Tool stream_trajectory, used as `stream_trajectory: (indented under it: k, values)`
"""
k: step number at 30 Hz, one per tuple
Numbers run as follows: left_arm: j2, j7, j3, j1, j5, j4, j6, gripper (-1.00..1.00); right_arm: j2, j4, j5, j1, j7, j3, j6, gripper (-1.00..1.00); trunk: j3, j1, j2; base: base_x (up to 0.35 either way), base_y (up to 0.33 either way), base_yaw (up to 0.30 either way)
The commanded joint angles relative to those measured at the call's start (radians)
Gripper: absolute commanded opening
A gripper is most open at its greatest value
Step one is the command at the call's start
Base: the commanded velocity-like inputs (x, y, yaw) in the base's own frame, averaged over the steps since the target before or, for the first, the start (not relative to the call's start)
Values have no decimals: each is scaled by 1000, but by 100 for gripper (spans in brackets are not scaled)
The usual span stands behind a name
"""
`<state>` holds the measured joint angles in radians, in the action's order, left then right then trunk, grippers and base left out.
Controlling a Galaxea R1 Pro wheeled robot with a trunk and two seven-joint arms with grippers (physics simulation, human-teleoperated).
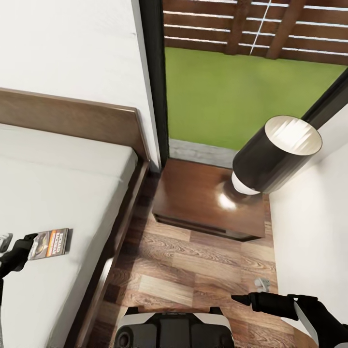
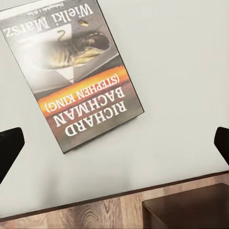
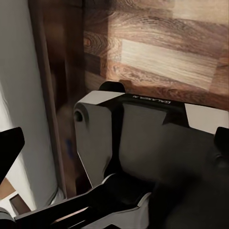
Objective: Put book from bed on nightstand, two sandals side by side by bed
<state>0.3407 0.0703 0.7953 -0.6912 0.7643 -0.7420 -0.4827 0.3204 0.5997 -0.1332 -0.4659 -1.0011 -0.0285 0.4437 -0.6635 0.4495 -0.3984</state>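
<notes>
The book lies flat on the off-white mattress of the bed, near its right edge. Its dark cover with an orange band and "RICHARD BACHMAN" lettering is plain in the left wrist view. My left gripper hovers just left of the book, open, with the book lying ahead of the fingertips, not between them. The nightstand stands right of the bed below the window. My right gripper hangs open over the floor at lower right. The sandals are out of view.
A dark cylindrical lamp stands on the nightstand's right part. The bed's brown frame and headboard border the mattress. Wood-plank floor runs between bed and white wall. My own base sits below the right gripper.
</notes>
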Motion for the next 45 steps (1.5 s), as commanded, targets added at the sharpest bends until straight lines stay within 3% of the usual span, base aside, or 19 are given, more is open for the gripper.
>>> stream_trajectory:
  k: [1, 16, 45]
  values:
    - [-1, 7, 2, -1, 10, -2, -6, 100, 0, 0, -6, 0, -1, 0, 8, 100, -3, 0, -2, 0, 0, 0]
    - [-5, -9, 5, -1, 9, -3, -7, 100, -4, 0, -5, 0, -1, 0, 7, 100, -21, 0, -2, 48, -37, 0]
    - [-2, -14, 8, -1, 9, -4, -7, 100, -8, 0, -5, 0, -1, 2, 7, 100, -22, 0, -2, 66, 18, 0]
